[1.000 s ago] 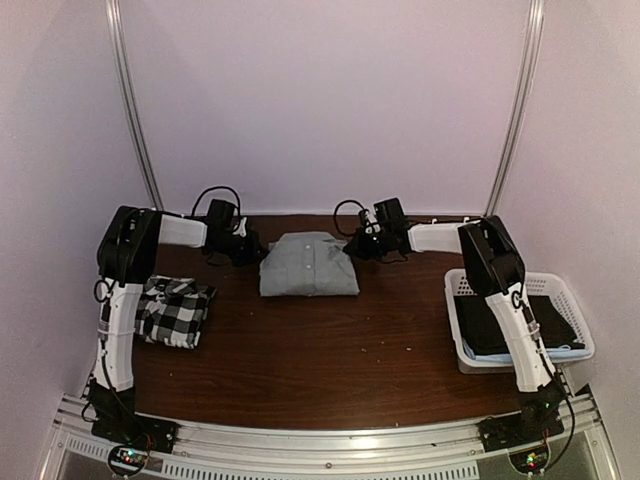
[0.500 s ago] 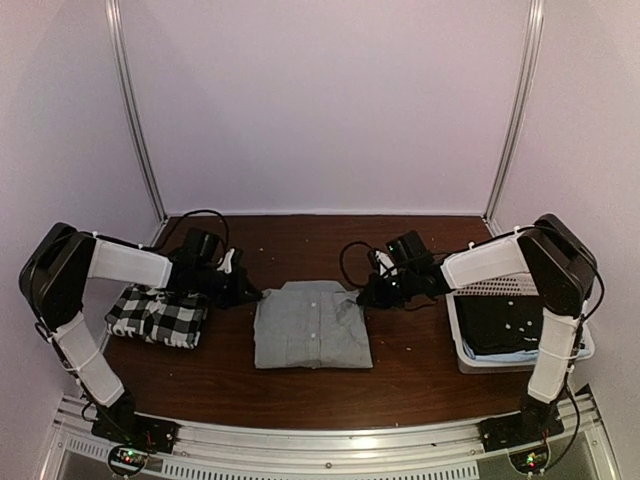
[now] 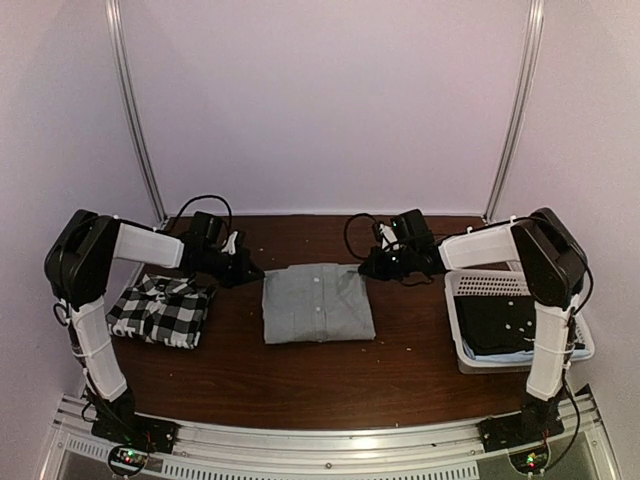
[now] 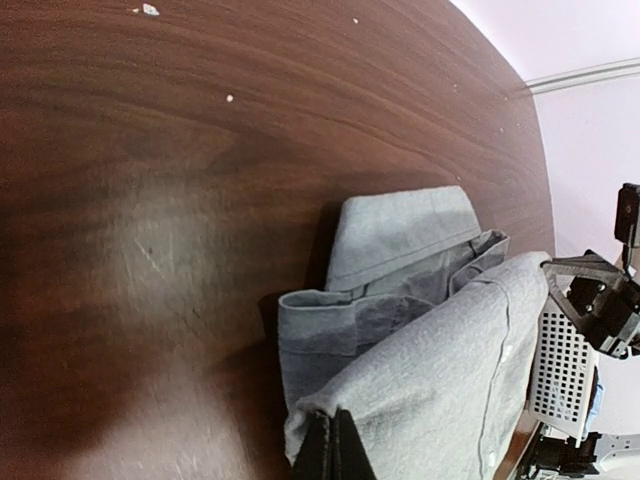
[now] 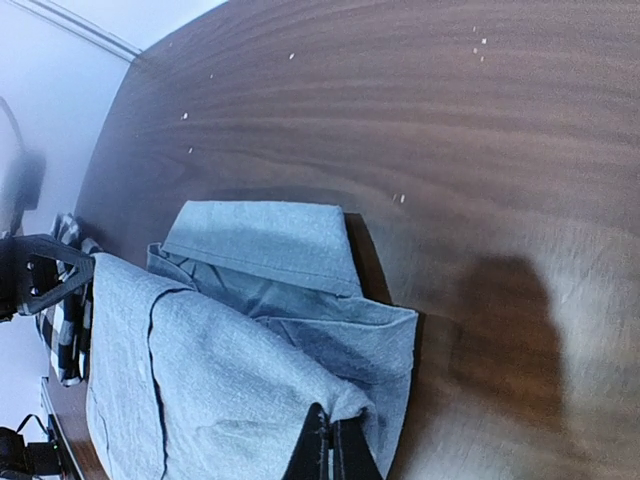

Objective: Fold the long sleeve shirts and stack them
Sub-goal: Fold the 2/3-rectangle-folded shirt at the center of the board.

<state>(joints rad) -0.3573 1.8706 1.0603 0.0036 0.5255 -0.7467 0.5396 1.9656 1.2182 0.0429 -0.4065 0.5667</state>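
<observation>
The grey shirt (image 3: 318, 303) lies folded to a rectangle mid-table, collar at the far edge. My left gripper (image 3: 258, 272) is shut on its far left corner; in the left wrist view the closed fingertips (image 4: 333, 447) pinch the grey cloth (image 4: 440, 380). My right gripper (image 3: 366, 270) is shut on the far right corner; in the right wrist view the fingertips (image 5: 330, 450) pinch the cloth (image 5: 210, 380). The black-and-white checked shirt (image 3: 160, 309) lies folded at the left, under the left arm.
A white basket (image 3: 572, 322) with dark clothes in it stands at the right edge, beside the right arm. The table (image 3: 320, 380) is dark wood, with walls and metal posts close behind and a rail along the near edge.
Both grippers dragged the grey shirt toward the near edge, then moved it back a little toward the far side and to the right. Both stay shut on its corners.
</observation>
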